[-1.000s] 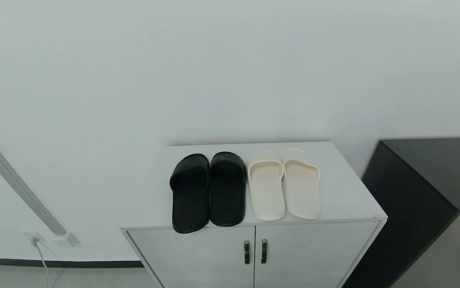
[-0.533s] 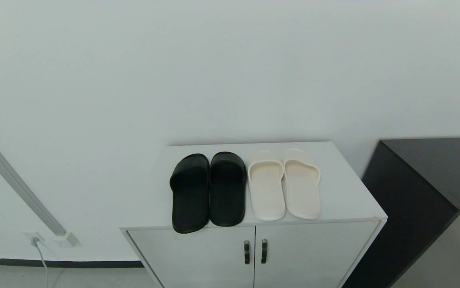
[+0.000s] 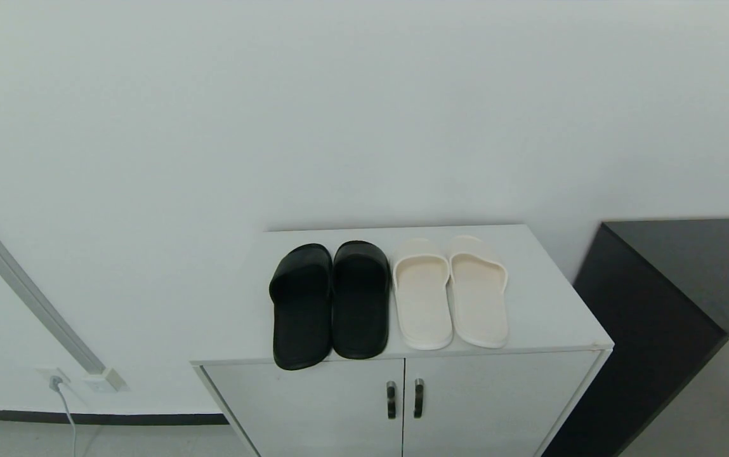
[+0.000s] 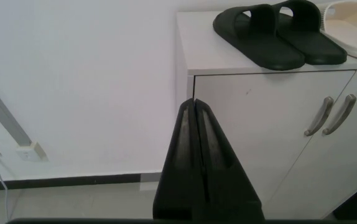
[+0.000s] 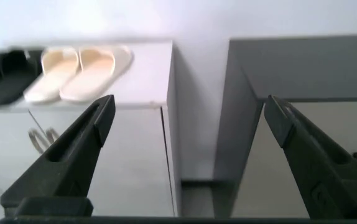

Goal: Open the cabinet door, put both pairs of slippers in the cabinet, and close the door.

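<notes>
A pair of black slippers (image 3: 329,302) and a pair of cream slippers (image 3: 450,292) lie side by side on top of the white cabinet (image 3: 548,317). Both cabinet doors are closed, with two grey handles (image 3: 404,398) at the middle seam. In the left wrist view my left gripper (image 4: 194,109) is shut with nothing in it, low and off the cabinet's left front corner, below the black slippers (image 4: 281,34). In the right wrist view my right gripper (image 5: 188,112) is open wide and empty, in front of the cabinet's right side, with the cream slippers (image 5: 79,71) farther off.
A dark grey cabinet (image 3: 675,317) stands to the right of the white cabinet, with a gap between them. A wall socket with a plugged cable (image 3: 53,382) and a slanted cable duct (image 3: 21,285) are on the wall to the left. The white wall runs right behind the cabinet.
</notes>
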{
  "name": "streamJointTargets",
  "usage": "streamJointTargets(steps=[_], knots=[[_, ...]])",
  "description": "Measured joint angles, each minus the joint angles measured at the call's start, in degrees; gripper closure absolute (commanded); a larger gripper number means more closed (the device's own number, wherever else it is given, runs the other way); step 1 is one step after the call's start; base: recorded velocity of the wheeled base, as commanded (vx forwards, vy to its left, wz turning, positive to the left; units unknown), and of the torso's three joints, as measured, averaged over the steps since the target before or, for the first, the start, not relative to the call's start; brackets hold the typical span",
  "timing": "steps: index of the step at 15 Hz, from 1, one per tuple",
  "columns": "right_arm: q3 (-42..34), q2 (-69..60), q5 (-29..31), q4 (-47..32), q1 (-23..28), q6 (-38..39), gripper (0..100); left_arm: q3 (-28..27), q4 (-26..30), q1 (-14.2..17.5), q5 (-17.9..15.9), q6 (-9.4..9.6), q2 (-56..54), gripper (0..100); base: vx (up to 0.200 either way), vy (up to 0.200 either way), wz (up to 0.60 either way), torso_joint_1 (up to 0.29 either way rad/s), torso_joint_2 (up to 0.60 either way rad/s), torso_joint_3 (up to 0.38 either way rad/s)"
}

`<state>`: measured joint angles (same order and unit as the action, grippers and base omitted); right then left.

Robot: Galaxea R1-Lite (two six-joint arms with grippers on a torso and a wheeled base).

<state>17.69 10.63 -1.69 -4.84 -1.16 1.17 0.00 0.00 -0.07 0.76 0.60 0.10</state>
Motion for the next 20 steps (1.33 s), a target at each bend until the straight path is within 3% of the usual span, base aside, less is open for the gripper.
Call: streamJointTargets(steps=[2, 4, 7, 11, 13, 16, 20], knots=[[1.52, 8.33, -1.1, 1.8, -0.4, -1.35, 0, 0.0, 0.0, -0.02, 0.02, -0.24, 0.0, 100, 0.0, 0.0, 0.0, 0.0, 0.0, 0.0], [1.4, 17.53, -2.46, 9.29, -1.45, -1.52, 0, 0.0, 0.0, -0.02, 0.0, -0.28, 0.0, 100, 0.0, 0.0, 0.0, 0.0, 0.0, 0.0], [2.84, 31.87, -1.39, 20.08, -8.05, -1.07, 0, 0.0, 0.0, -0.02, 0.02, -0.27, 0.0, 100, 0.0, 0.0, 0.0, 0.0, 0.0, 0.0], [9.79, 49.18, 9.87, 31.74, -25.82, 3.5, 0, 0.0, 0.0, 0.0, 0.06, -0.62, 0.0, 100, 0.0, 0.0, 0.0, 0.0, 0.0, 0.0], [14.25, 56.17, 16.03, 33.74, -32.49, 5.23, 0, 0.0, 0.0, 0.0, 0.0, -0.65, 0.0, 100, 0.0, 0.0, 0.0, 0.0, 0.0, 0.0], [18.82, 64.37, 21.07, 34.54, -38.8, 7.25, 0, 0.0, 0.0, 0.05, 0.0, -0.67, 0.0, 100, 0.0, 0.0, 0.0, 0.0, 0.0, 0.0], [28.0, 75.31, 36.86, 34.54, -46.25, 12.81, 0, 0.0, 0.0, 0.0, 0.0, -0.67, 0.0, 100, 0.0, 0.0, 0.0, 0.0, 0.0, 0.0]])
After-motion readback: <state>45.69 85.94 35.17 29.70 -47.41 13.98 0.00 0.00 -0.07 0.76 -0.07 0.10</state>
